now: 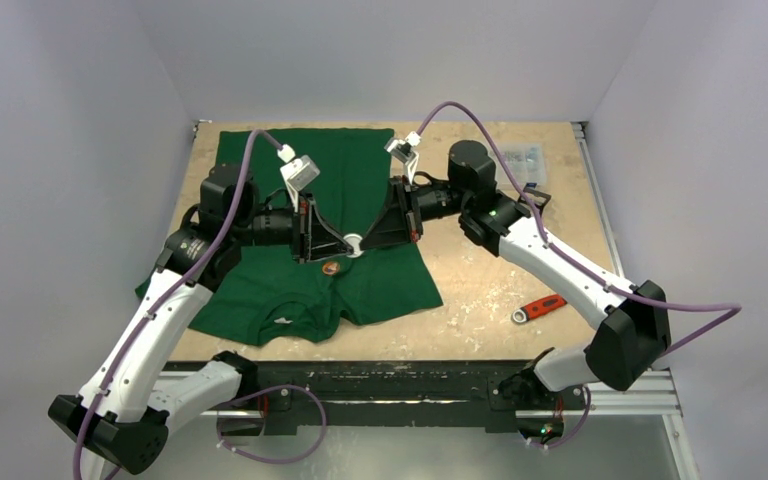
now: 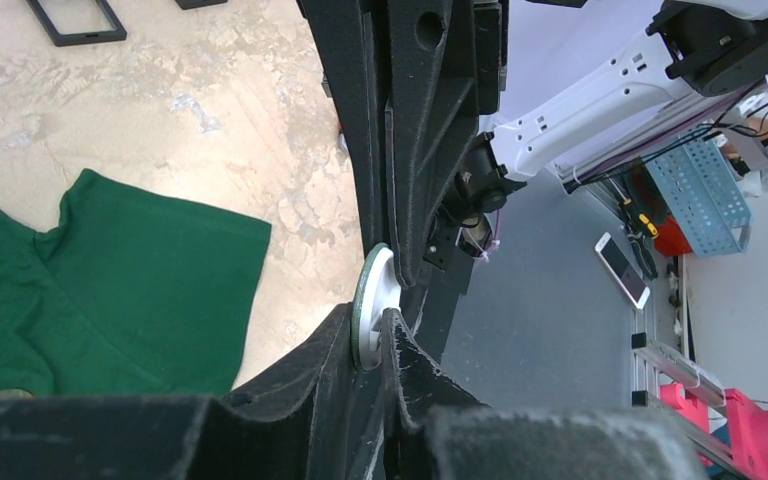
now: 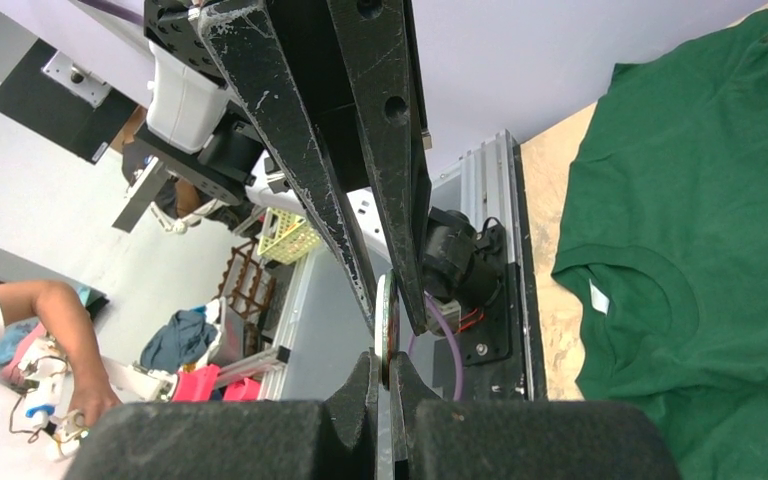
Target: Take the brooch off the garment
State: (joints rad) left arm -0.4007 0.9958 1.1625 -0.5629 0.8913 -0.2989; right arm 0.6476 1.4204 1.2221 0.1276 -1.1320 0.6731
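Observation:
The garment (image 1: 260, 290), a dark green T-shirt, lies flat on the wooden table with its neck and white label (image 1: 282, 321) toward the near edge. Above its middle my two grippers meet tip to tip. Between them is a thin round brooch (image 1: 353, 243) with a white back, held in the air clear of the cloth. My left gripper (image 2: 368, 330) is shut on the brooch (image 2: 375, 300) from one side. My right gripper (image 3: 387, 365) is shut on the brooch's (image 3: 386, 320) rim from the other. A small orange round badge (image 1: 331, 267) lies on the shirt just below them.
A red-handled tool (image 1: 540, 307) lies on the table at the right. A clear plastic box (image 1: 525, 160) sits at the back right. White walls close in the table on three sides. The metal rail (image 1: 440, 378) runs along the near edge.

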